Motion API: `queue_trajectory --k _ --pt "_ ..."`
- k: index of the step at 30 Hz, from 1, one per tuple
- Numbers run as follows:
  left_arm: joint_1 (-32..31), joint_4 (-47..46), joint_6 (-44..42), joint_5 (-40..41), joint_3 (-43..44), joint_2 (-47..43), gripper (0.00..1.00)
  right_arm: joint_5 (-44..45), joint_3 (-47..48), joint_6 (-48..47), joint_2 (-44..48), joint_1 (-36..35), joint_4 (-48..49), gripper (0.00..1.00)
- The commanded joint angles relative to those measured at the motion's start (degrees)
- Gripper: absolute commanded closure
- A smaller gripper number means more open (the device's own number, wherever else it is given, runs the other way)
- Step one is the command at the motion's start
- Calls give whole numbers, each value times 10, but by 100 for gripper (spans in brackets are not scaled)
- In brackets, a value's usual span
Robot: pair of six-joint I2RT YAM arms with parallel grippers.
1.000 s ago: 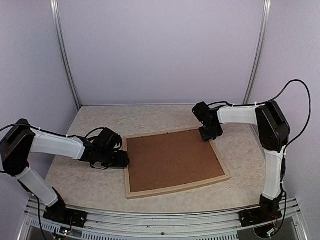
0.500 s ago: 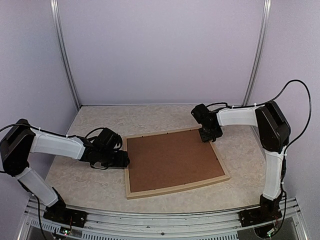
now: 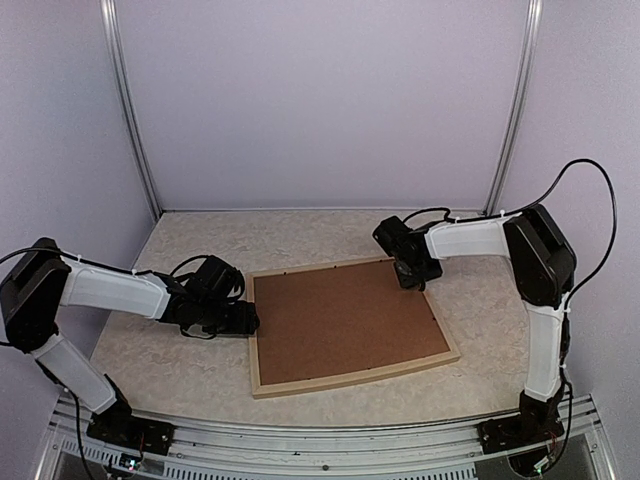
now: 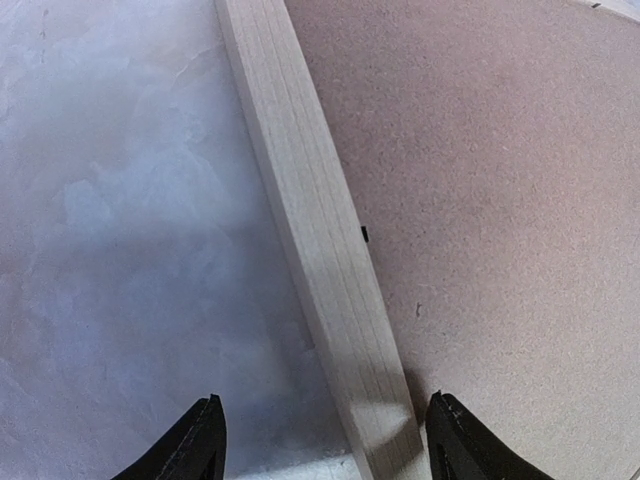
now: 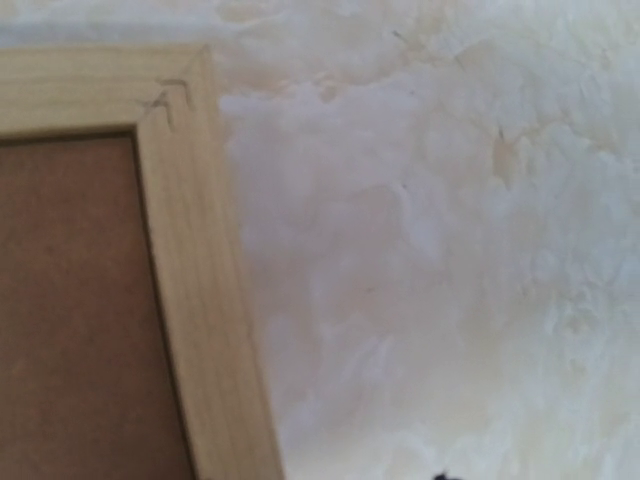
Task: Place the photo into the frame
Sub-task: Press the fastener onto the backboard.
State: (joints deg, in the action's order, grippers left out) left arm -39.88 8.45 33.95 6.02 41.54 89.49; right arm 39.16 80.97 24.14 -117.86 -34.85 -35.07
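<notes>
The frame [image 3: 350,379] of pale wood lies flat on the table with a brown backing board [image 3: 345,320] filling it. The photo is hidden. My left gripper [image 3: 248,320] is low at the frame's left side. In the left wrist view it [image 4: 328,442] is open and straddles the left rail [image 4: 320,240], a gap showing on each side. My right gripper [image 3: 408,272] hovers over the frame's far right corner [image 5: 185,100]. Only a speck of one black fingertip [image 5: 440,476] shows in the right wrist view, so its jaws cannot be read.
The pale marbled tabletop [image 3: 180,370] surrounds the frame. Lilac walls with metal uprights [image 3: 130,110] close the back and sides. A metal rail [image 3: 330,460] runs along the near edge by the arm bases.
The right gripper has shifted a little to the left over the frame's far right corner. The left arm and the frame have not moved.
</notes>
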Motion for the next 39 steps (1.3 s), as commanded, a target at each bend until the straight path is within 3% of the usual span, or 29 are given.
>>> queue_trajectory --k 1,21,31,39 --pt "2 4 -8 3 5 -5 32 -86 -13 13 -56 -34 -66 52" --pt "2 9 -8 5 4 -5 32 -129 7 -1 -108 -66 -30 52" --pt "2 14 -7 8 4 -10 32 -104 33 -1 -130 -99 -41 52" --pt "5 27 -10 18 12 -11 31 -70 40 3 -52 -98 -66 51"
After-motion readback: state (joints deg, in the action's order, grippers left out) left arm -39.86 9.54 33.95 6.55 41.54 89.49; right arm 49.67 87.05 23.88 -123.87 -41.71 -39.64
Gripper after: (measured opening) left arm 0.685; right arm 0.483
